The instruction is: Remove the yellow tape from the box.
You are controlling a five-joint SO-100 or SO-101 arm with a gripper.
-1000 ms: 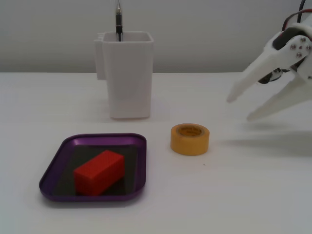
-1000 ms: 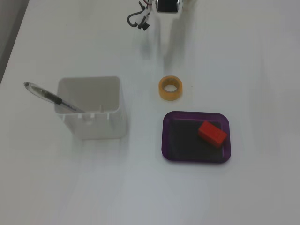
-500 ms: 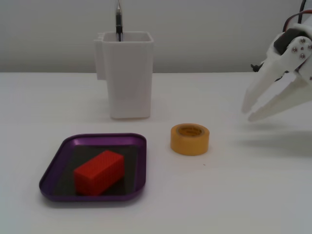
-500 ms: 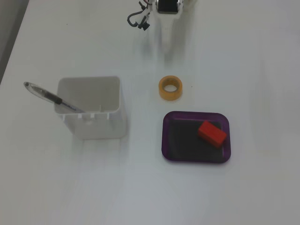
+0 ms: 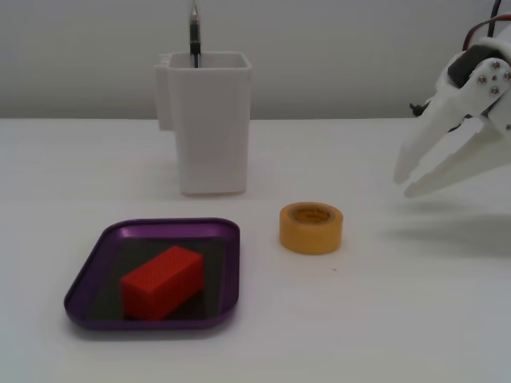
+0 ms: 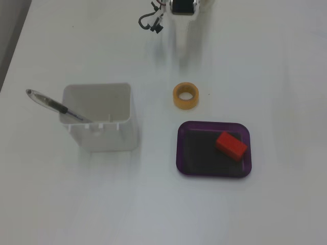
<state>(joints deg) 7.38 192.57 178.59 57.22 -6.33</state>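
Since a second ago our gripper [image 5: 402, 182] has drawn its two white fingers much closer and pulled back toward the right edge of the table [image 5: 415, 319]; over the last half second it has barely shifted; nothing else has moved.

We see the fingers now parted by only a narrow gap, holding nothing, raised above the table surface at the right side of a fixed view (their tips point down and to the left, well apart from the roll); in the view from above the fingers blur into the white table, so we cannot read them there.

The yellow tape [image 5: 310, 227] [image 6: 185, 95] lies flat on the table with its hollow centre up, outside the box [image 5: 94, 259] [image 6: 180, 153], just beside the box's rim near one corner but not touching it; the purple box sits toward the front left of the table in the side view, and a red block [image 5: 161, 281] [image 6: 231, 145] rests on its dark floor.

A white container [image 5: 205, 120] [image 6: 101, 121] stands farther back, with a pen [image 5: 193, 33] [image 6: 55, 105] leaning in it.
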